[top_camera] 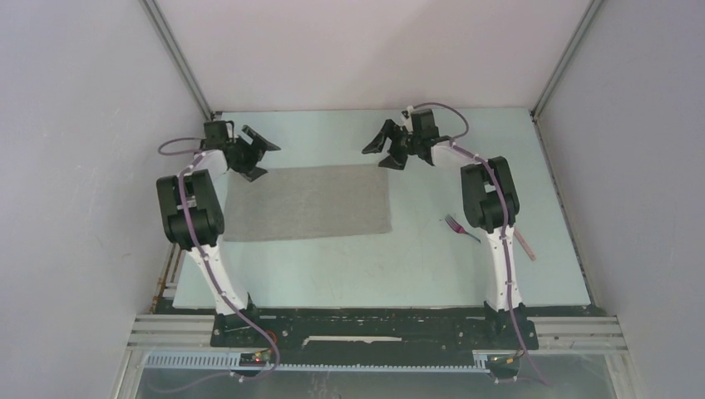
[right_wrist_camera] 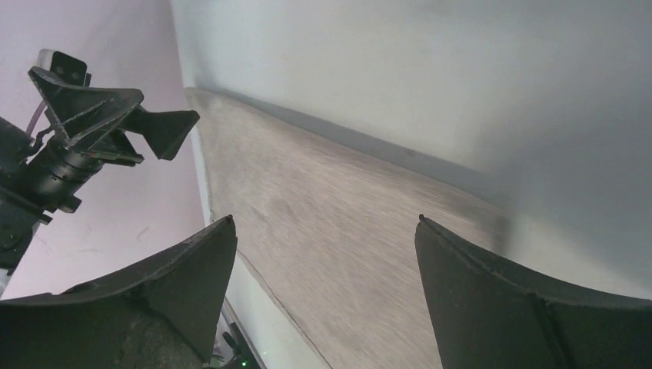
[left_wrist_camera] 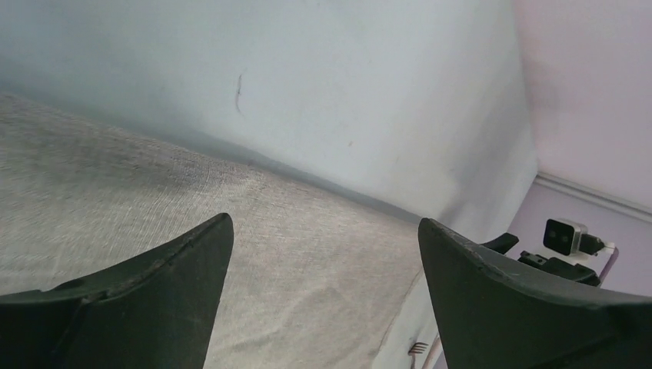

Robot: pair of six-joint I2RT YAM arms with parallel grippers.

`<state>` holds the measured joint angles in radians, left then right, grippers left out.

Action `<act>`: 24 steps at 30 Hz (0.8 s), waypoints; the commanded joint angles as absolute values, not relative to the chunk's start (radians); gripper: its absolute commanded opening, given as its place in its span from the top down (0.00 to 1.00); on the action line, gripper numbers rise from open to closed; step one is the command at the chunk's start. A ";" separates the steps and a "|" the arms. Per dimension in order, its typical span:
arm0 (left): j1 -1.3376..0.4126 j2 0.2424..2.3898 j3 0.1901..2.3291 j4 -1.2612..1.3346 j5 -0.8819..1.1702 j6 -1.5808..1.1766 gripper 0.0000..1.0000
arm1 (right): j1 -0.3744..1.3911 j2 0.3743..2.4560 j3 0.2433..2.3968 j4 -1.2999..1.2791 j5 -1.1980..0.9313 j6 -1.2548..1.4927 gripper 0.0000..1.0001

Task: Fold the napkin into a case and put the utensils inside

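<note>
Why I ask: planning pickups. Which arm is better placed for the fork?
Right, likely. The fork lies beside the right arm; the open left gripper sits across the napkin, at its far-left corner.

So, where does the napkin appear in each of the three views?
Top external: the napkin lies flat on the table, left of centre.
Left wrist: the napkin fills the lower left of the picture.
Right wrist: the napkin runs as a band from upper left to bottom centre.
Shared landmark: the napkin's long far edge against the pale table.
</note>
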<state>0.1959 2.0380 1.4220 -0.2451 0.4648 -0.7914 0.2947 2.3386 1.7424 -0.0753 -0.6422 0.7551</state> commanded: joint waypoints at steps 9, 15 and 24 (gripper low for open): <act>0.364 2.019 1.461 -0.273 0.501 -0.756 0.04 | 0.506 2.534 2.022 0.243 -0.706 0.996 0.00; 0.403 2.097 1.499 -0.257 0.483 -0.760 0.04 | 0.520 2.702 2.205 0.246 -0.697 1.046 0.00; 0.461 2.157 1.505 -0.268 0.453 -0.769 0.03 | 0.445 2.669 2.103 0.168 -0.691 1.034 0.00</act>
<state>0.4065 2.1178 1.4639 -0.2642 0.4847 -0.7776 0.4984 2.7193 2.1647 0.2016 -0.7036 1.0496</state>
